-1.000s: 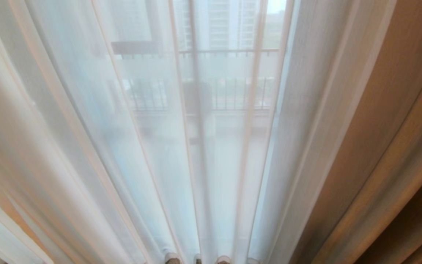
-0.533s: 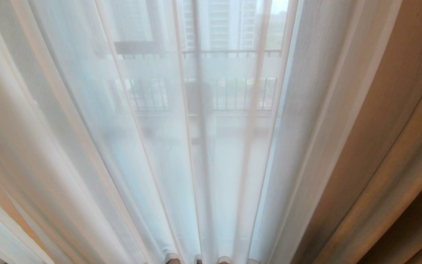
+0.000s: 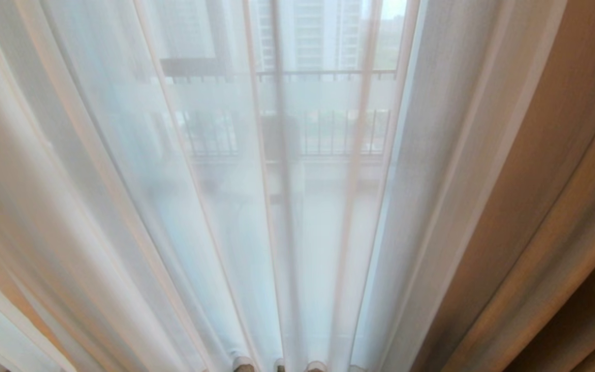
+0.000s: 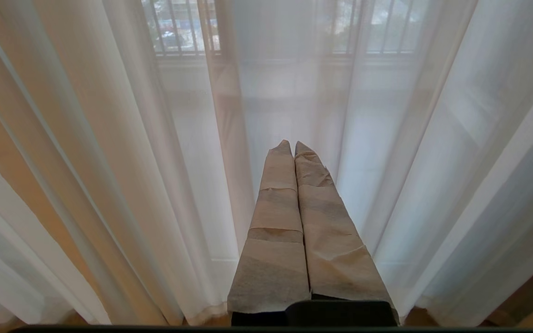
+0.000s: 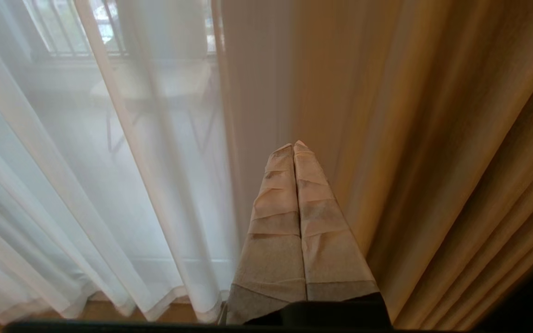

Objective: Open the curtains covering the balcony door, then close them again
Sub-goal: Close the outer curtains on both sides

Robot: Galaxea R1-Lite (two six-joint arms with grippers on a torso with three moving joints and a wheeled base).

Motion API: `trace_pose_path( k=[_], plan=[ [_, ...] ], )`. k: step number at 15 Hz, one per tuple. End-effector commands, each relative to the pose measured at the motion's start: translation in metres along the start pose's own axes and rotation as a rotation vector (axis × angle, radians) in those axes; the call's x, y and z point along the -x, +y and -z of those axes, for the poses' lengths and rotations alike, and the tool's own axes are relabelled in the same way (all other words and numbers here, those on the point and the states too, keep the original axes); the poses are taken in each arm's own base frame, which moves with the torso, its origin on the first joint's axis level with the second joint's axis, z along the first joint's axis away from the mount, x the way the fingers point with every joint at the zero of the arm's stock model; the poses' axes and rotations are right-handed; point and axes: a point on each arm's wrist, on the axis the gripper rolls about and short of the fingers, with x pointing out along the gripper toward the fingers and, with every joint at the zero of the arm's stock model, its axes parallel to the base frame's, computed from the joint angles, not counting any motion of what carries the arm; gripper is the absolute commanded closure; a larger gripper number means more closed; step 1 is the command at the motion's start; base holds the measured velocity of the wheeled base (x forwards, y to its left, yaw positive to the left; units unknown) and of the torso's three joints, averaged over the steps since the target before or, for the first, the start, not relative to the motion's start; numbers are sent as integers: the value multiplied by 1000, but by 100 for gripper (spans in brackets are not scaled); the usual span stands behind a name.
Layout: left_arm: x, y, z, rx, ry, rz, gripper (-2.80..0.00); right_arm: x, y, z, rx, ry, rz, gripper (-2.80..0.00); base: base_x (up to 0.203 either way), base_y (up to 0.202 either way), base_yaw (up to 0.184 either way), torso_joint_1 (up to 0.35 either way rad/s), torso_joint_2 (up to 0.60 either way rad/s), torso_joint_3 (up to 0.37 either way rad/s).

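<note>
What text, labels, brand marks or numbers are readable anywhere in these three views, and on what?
None: no readable word, number, label or sign in any view.
sheer white curtain: plain, no print.
cream-beige drape: plain, no tag visible.
left gripper and right gripper: fingers wrapped in unmarked beige tape.
Tower blocks and balcony railing behind the sheer: veiled, no sign discernible.

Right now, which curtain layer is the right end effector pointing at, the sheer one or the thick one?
The thick beige curtain: opaque and brownish, unlike the see-through white sheer beside it. The shut right end effector points at its edge.
</note>
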Motion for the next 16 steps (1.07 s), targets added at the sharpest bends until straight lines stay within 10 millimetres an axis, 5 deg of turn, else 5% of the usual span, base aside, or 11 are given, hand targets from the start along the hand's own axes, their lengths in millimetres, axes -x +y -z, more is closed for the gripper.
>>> trace_pose_path(
  k=[1, 6, 12, 13, 14, 16],
  plan=[
    [0, 0, 0, 0, -1, 0, 0, 4, 1, -16, -5, -71, -25, 0, 0, 0, 0, 0, 0, 0],
    [0, 0, 0, 0, -1, 0, 0, 0, 2, -85, -8, -134, -68, 0, 0, 0, 0, 0, 0, 0],
    [0, 0, 0, 0, -1, 0, 0, -49, -2, -192, -42, -222, 126, 0, 0, 0, 0, 0, 0, 0],
    [0, 0, 0, 0, -1, 0, 0, -52, -3, -203, -49, -233, 169, -181, 0, 0, 0, 0, 0, 0],
    [0, 0, 0, 0, -1, 0, 0, -55, -3, -208, -50, -214, 189, -280, 0, 0, 0, 0, 0, 0],
    [0, 0, 0, 0, -1, 0, 0, -63, -4, -216, -53, -193, 235, -280, 0, 0, 0, 0, 0, 0]
  ],
)
